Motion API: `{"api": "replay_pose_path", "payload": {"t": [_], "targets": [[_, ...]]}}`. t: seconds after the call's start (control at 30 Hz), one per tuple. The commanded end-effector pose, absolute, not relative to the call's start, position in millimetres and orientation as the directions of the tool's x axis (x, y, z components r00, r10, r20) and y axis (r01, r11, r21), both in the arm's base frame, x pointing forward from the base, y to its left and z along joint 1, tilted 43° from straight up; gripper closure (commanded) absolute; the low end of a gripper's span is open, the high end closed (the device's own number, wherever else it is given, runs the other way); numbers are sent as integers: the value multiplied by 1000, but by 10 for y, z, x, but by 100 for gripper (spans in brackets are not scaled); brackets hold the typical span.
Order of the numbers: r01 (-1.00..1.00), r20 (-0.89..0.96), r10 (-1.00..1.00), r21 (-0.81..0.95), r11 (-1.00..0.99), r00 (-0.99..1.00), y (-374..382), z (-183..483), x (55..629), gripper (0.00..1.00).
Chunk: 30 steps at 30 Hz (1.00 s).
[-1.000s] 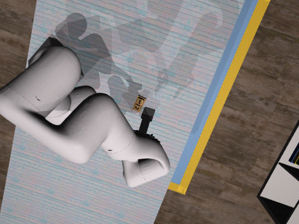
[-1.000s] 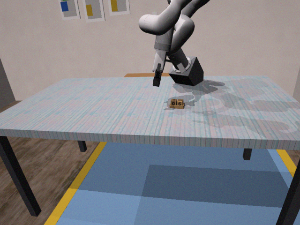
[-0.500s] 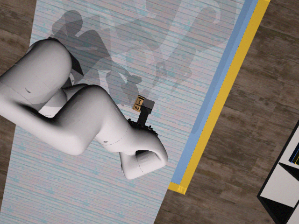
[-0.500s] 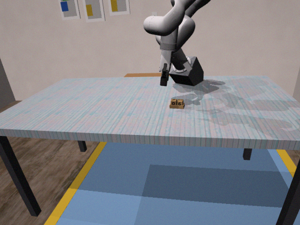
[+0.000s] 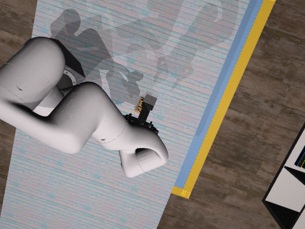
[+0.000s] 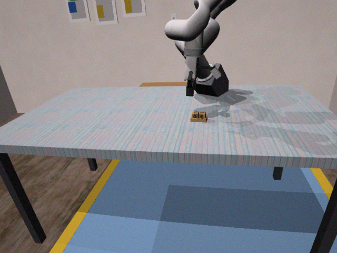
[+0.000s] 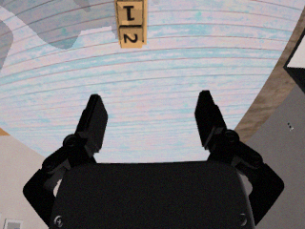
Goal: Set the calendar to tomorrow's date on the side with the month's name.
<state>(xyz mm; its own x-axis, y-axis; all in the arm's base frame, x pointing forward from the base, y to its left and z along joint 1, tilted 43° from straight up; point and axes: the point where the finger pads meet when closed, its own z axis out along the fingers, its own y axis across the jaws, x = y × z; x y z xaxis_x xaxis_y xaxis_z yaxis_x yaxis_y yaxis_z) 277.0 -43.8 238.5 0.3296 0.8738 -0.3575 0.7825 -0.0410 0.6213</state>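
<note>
1. The fingers stood spread wide with nothing between them, hanging above the desk [image 6: 108, 119]
2. A small wooden tray [image 6: 198, 119] lay flat on the desk, ahead of the fingertips and well apart from them in the wrist view
3. The tray held two cubes side by side, touching each other
4. From the exterior view the left cube [image 6: 195, 115] showed 0 and the right cube [image 6: 201, 116] showed 6
5. In the wrist view the cube tops read 1 on the farther cube [image 7: 130, 14] and 2 on the nearer cube [image 7: 132, 38]
6. Any month's name was too small to read
</note>
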Motion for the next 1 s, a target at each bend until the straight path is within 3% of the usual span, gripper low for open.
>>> {"api": "replay_pose_path", "payload": {"t": [0.0,0.97], "targets": [[779,-340,880,625,-52,332,-381,2346,2763,0],[769,-265,901,629,-109,344,-177,2148,2702,0]]}}
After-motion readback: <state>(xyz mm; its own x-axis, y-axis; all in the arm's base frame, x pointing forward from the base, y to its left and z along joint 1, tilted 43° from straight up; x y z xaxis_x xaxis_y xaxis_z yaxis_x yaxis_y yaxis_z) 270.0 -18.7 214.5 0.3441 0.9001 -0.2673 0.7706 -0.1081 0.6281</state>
